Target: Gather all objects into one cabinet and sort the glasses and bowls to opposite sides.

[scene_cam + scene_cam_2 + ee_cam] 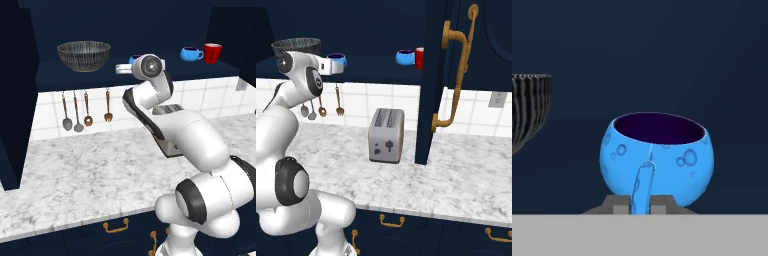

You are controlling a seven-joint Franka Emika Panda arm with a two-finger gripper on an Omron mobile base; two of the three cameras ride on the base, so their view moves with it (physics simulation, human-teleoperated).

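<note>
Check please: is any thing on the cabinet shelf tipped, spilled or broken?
Nothing stands out. The wide grey striped bowl, the bright-blue cup whose handle the gripper is shut on, the second blue cup and the red mug all stand upright.

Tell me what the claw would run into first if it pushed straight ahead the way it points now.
The claw is shut on the handle of a blue cup, so the cup's body is directly ahead. Pushing on would likely shove it toward the cabinet back wall; how far behind it that stands is unclear.
</note>
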